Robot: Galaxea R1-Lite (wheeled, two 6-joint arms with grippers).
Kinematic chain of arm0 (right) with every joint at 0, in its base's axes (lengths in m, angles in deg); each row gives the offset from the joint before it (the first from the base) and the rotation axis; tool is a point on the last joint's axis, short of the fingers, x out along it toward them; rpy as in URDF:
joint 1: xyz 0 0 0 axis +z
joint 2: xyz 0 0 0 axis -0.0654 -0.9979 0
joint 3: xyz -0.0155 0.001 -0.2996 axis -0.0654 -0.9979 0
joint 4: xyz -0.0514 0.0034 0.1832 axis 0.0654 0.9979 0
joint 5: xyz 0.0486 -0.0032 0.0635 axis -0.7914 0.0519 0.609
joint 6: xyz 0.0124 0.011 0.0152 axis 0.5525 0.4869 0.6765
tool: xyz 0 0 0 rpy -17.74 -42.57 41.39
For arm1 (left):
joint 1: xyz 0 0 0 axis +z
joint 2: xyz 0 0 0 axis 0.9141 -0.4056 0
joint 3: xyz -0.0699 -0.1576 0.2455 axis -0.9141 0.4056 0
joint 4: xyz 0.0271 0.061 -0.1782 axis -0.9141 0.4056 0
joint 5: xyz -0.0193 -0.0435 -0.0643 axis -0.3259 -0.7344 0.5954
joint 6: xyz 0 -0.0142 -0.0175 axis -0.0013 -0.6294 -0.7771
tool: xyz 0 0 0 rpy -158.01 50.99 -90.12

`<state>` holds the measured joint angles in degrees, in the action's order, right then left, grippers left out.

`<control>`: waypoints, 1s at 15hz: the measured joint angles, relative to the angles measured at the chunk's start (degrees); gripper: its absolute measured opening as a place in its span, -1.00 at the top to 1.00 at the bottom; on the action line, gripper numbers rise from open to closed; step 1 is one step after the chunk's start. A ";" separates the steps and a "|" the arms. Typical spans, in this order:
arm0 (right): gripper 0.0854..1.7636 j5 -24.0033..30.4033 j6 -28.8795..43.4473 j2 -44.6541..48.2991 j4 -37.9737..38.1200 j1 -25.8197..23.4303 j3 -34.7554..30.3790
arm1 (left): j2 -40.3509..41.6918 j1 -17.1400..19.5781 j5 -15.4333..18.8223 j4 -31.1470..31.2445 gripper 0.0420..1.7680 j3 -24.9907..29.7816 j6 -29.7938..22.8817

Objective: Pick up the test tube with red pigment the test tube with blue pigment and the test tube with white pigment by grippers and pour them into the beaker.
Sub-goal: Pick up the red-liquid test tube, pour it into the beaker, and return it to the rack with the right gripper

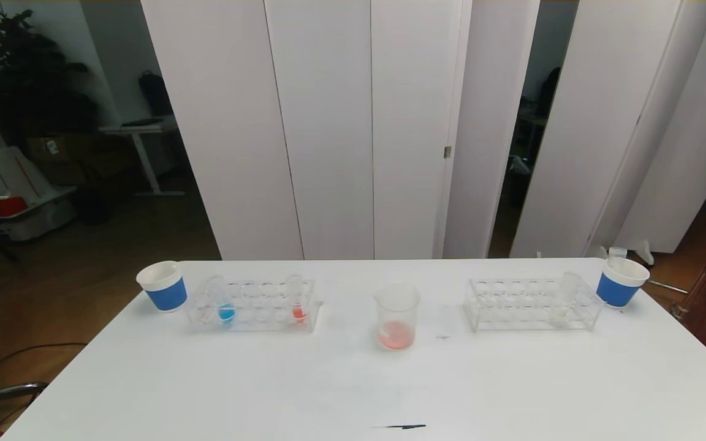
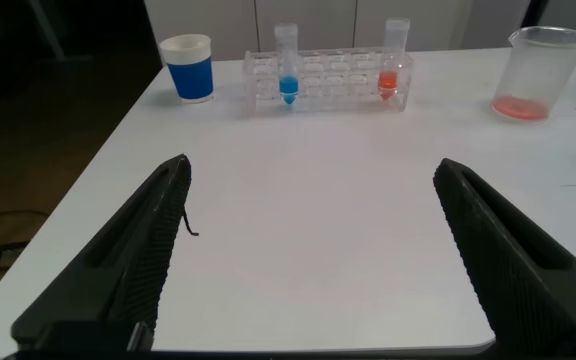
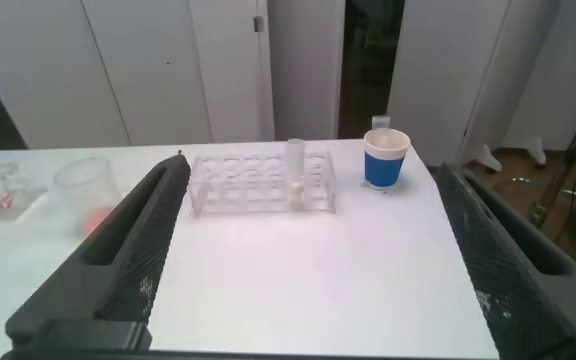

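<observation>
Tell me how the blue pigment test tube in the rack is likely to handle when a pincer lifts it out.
The test tube with blue pigment looks slim and smooth-walled, so it may slip in a light grip. With only a little liquid at its bottom, it is probably light. It stands in the left rack, so a straight upward pull seems safest; its round body would likely roll if laid down.

1. The head view looks forward and down from above the near edge of the white table (image 1: 206,392), taking in its whole width.
2. The left wrist view sits low behind the table's near-left part, facing the left rack.
3. The right wrist view, probably a little higher, faces the table's right side.
4. All three share the beaker (image 1: 396,316); in the right wrist view it is only faint (image 3: 86,195).
</observation>
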<state>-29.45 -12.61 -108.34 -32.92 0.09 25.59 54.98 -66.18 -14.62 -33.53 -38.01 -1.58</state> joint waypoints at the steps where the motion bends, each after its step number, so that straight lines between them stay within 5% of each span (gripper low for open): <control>1: -0.98 -0.17 0.00 3.28 1.55 0.71 -1.65 | 0.00 0.00 0.00 0.00 -0.96 0.00 0.00; 10: -0.98 -0.98 -1.11 18.66 1.72 3.50 -18.14 | 0.00 0.00 0.00 0.00 -0.96 0.00 0.00; 15: -0.98 -2.01 -1.55 21.00 1.17 3.63 -20.77 | 0.00 0.01 0.00 0.00 -0.96 0.02 -0.01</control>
<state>-31.47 -14.16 -87.33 -31.75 3.72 4.81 54.98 -66.17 -14.62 -33.53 -37.99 -1.59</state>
